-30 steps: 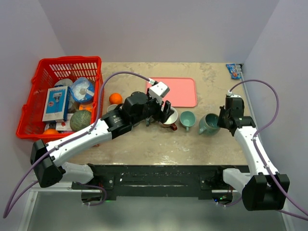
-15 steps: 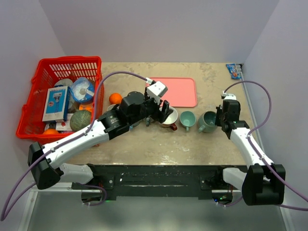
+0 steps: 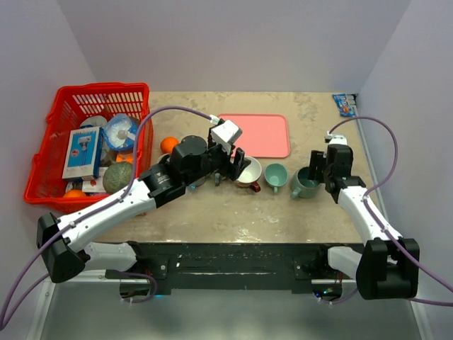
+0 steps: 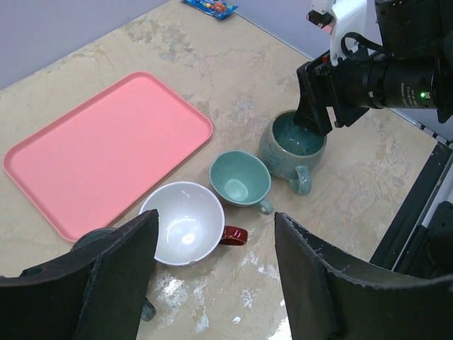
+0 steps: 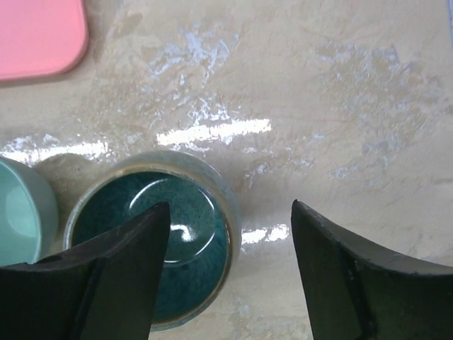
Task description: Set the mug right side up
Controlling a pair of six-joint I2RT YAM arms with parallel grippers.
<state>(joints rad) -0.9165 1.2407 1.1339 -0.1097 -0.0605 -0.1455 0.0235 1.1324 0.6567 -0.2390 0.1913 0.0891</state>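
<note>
The blue-green mug [image 3: 305,185] [image 4: 294,141] [image 5: 191,234] stands upright on the table, mouth up, handle toward the near edge. My right gripper [image 3: 320,170] [image 5: 230,205] is open and straddles its right rim: one finger hangs over the inside, the other outside, and neither touches the wall. My left gripper [image 3: 237,161] [image 4: 214,214] is open and empty. It hovers over the table just to the left of a white mug with a red handle [image 3: 249,172] [image 4: 185,222]. A small teal cup [image 3: 275,175] [image 4: 239,178] sits upright between the two mugs.
A pink tray [image 3: 258,134] [image 4: 106,152] lies behind the mugs. A red basket [image 3: 71,106] with boxes and fruit stands at the far left, with an orange [image 3: 169,144] beside it. A candy packet [image 3: 344,103] lies at the back right corner.
My right gripper was shut on the mug's rim and has now opened and let it go. The mug stays upright. My left arm drifted slightly left.
</note>
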